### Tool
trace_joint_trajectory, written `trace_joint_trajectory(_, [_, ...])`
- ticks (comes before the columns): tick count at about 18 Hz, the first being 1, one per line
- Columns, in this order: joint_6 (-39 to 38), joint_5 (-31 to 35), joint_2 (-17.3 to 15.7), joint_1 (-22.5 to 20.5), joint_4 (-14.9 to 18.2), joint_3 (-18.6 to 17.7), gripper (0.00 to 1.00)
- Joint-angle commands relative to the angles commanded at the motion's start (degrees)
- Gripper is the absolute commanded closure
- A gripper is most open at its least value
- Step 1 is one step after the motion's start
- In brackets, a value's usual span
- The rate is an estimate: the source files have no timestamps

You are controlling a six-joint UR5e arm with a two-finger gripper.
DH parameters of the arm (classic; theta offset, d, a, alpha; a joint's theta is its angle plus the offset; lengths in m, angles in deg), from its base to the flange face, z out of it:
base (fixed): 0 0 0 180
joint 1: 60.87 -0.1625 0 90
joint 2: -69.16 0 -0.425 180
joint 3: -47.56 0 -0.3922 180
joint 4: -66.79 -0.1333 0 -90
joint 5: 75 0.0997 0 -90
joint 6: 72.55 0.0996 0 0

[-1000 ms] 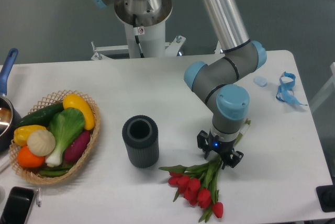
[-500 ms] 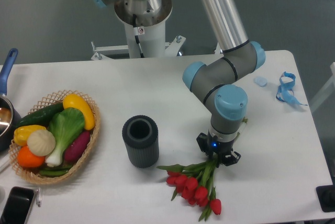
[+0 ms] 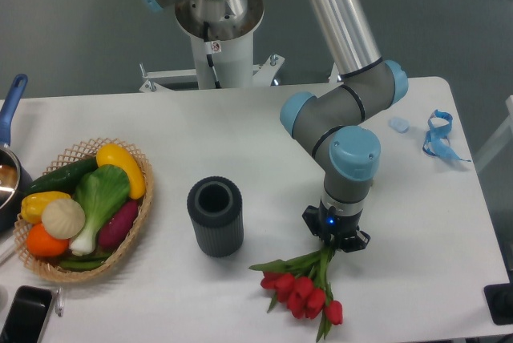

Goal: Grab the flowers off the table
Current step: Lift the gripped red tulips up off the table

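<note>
A: Where do we see the flowers (image 3: 300, 291) right now?

B: At the front of the table (image 3: 240, 131), right of centre. The red tulip buds cluster near the front edge, and the green stems run up and back into the gripper (image 3: 337, 240). A few leaves splay out to the left.

A: And what do we make of the gripper itself?

B: It points straight down over the stem end of the bunch. The black fingers look drawn in tight around the stems, so we read it as clenched on the flowers. From this angle we cannot tell whether the buds touch the tabletop or hang just above it.

A: What else do we have on the table?

B: A dark ribbed cylinder cup (image 3: 215, 215) stands upright left of the bunch, open at the top, apart from the leaves. Further left is a wicker basket (image 3: 135, 223) holding a green leafy vegetable with a white stalk (image 3: 97, 199), a yellow pepper (image 3: 120, 163), an orange (image 3: 44, 240), a pale onion-like bulb (image 3: 62, 218) and a purple piece (image 3: 119, 223).

A: Anything at the edges?

B: A blue-handled pot (image 3: 10, 168) at the left edge, a black phone (image 3: 26, 315) at the front left corner, and a blue ribbon (image 3: 440, 136) well apart at the back right.
</note>
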Motion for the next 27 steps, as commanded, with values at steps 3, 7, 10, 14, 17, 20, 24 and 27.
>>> trace_joint_trajectory(3, [0.0,-0.6,-1.1,-0.3,0.0,0.3,0.8])
trace_joint_trajectory(7, [-0.3,-5.3,-2.9,-1.5,0.0,2.5,0.8])
trace_joint_trajectory(10, [-2.0,-9.0,-4.9,-2.3,0.0,3.6,0.8])
trace_joint_trajectory(14, [-6.8,-14.1,-9.2,-3.2,0.0,5.1,0.8])
trace_joint_trajectory(17, [-9.1,-17.0,-10.9,-3.8,0.0,6.3,0.8])
trace_joint_trajectory(20, [-16.0,-21.2,-12.8,-3.5,-0.1,7.8,0.8])
trace_joint_trajectory(24, [-20.3,-23.6,-14.8,-3.3,-0.4,9.2,0.8])
trace_joint_trajectory(27, [-20.7,-23.6,-14.7,-3.3,-0.4,10.6,0.8])
